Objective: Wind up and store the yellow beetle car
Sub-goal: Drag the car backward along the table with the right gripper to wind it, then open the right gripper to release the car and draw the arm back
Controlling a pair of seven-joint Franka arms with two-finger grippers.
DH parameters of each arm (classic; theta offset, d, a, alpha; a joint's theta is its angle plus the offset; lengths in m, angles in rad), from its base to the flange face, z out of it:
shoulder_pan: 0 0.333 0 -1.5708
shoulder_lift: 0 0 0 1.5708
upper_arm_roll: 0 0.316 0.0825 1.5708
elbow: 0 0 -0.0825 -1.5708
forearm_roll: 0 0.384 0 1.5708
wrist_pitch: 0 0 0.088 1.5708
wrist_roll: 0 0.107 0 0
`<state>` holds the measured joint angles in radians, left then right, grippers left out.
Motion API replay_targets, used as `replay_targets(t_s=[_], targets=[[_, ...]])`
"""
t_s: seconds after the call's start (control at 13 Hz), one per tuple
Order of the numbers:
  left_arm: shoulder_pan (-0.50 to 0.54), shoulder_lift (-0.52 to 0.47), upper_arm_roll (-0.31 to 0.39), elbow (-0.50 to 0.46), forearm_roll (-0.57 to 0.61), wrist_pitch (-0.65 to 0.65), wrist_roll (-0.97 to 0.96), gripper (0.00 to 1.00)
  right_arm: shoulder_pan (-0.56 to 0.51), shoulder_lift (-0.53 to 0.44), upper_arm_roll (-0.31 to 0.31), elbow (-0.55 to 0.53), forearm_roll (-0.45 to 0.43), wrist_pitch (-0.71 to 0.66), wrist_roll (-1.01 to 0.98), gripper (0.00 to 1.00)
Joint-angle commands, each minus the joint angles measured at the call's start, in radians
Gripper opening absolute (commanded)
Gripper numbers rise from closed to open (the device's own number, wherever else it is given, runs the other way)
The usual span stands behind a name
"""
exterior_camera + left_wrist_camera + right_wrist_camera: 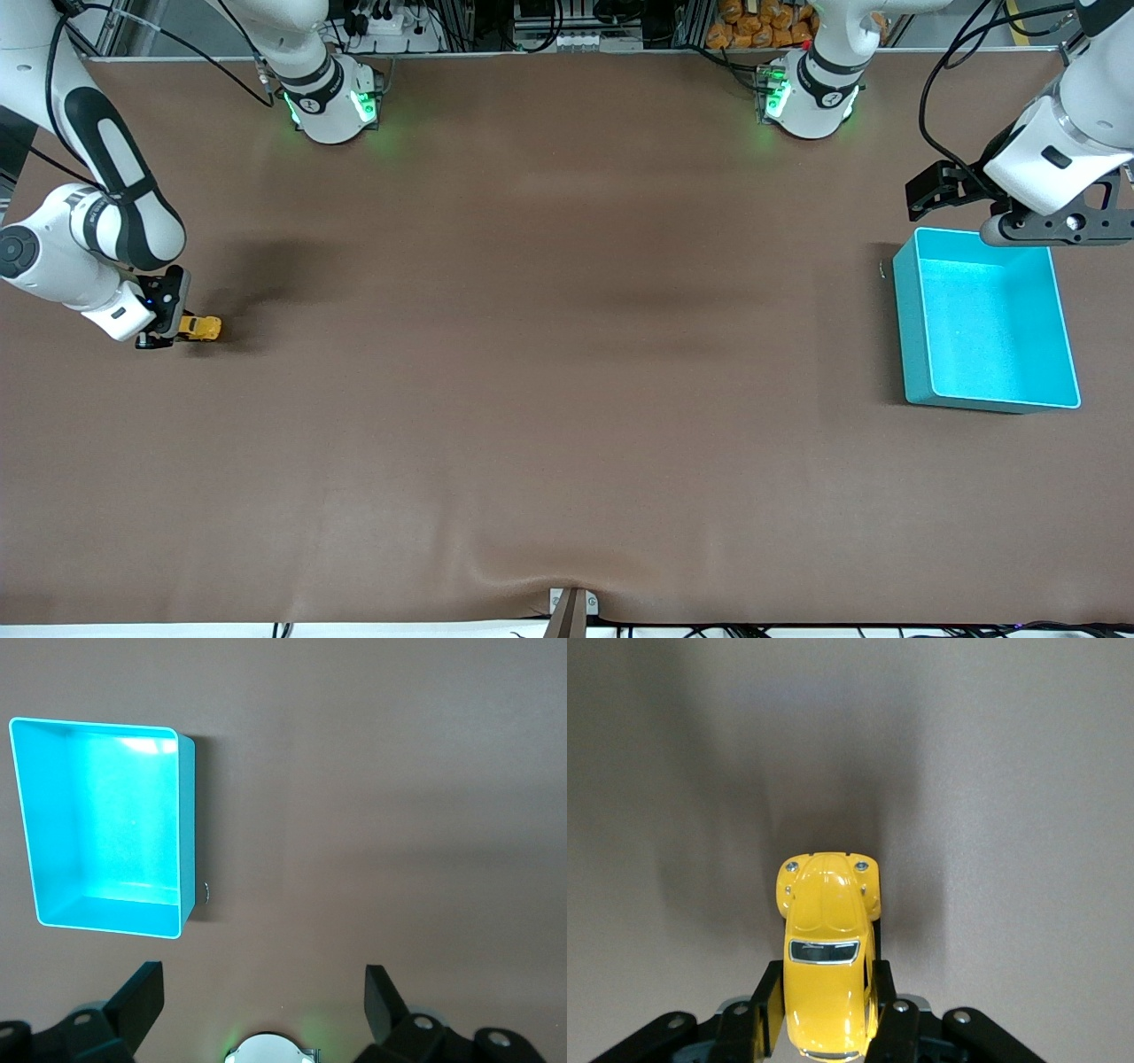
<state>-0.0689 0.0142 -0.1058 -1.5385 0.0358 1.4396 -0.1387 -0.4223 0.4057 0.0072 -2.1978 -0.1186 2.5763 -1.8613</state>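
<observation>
Right tool (168, 330): down at bench level at the right arm's end of the bench, its two fingers (769, 1005) closed against the flanks of the yellow beetle car (200, 328); a firm hold, judging by the right wrist view, where both pads pressed the body at its rear half.
Yellow beetle car: wheels apparently on the brown bench (567, 399), at about nine o'clock on the bench in the front view, well apart from the teal bin (912, 328).
Key relation: the car's long axis ran straight out from the right tool, bonnet pointing away from the wrist and rear tucked between the fingers; in the front view the car lay at three o'clock from the tool, its nose aimed along the bench toward the left arm's end.
Teal bin: empty and open-topped, at roughly three o'clock on the bench, at the left arm's end.
Left tool (264, 992): waiting in the air by the bin's edge nearest the arm bases, fingers spread wide, holding nothing.
Nearer arm: the right, already on the car; the left was nearer the bin.
Step in hand: probably the pull-back wind, dragging the car rearward along its own axis.
Risk: a skewed pull could slip the wheels sideways.
</observation>
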Motion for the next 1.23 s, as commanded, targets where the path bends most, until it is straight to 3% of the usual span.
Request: replay_targets(t_s=[0.0, 0.15, 0.46, 0.69, 0.77, 0.92, 1.15], targets=[[0.004, 0.0, -0.002, 0.014, 0.007, -0.007, 0.013, 1.0, -0.056, 0.113, 0.01, 0.046, -0.013, 0.024, -0.05, 0.36], [0.006, 0.0, -0.002, 0.014, -0.014, -0.007, 0.014, 1.0, -0.067, 0.113, 0.01, 0.05, -0.013, 0.022, -0.052, 0.38], [0.008, 0.0, 0.006, 0.014, -0.017, -0.007, 0.016, 1.0, -0.072, 0.113, 0.01, 0.079, -0.009, -0.025, -0.052, 0.53], [0.008, 0.0, 0.006, 0.014, -0.016, -0.007, 0.013, 1.0, -0.07, 0.113, 0.013, 0.151, 0.013, -0.155, -0.047, 0.84], [0.008, 0.001, 0.006, 0.014, -0.016, -0.007, 0.011, 1.0, -0.07, 0.113, 0.013, 0.186, 0.036, -0.212, -0.048, 1.0], [0.008, 0.001, 0.006, 0.014, -0.014, -0.007, 0.01, 1.0, -0.067, 0.113, 0.011, 0.28, 0.051, -0.356, -0.049, 1.0], [0.008, 0.001, 0.006, 0.014, -0.013, -0.007, 0.005, 1.0, -0.07, 0.111, 0.013, 0.342, 0.06, -0.45, -0.047, 1.0]])
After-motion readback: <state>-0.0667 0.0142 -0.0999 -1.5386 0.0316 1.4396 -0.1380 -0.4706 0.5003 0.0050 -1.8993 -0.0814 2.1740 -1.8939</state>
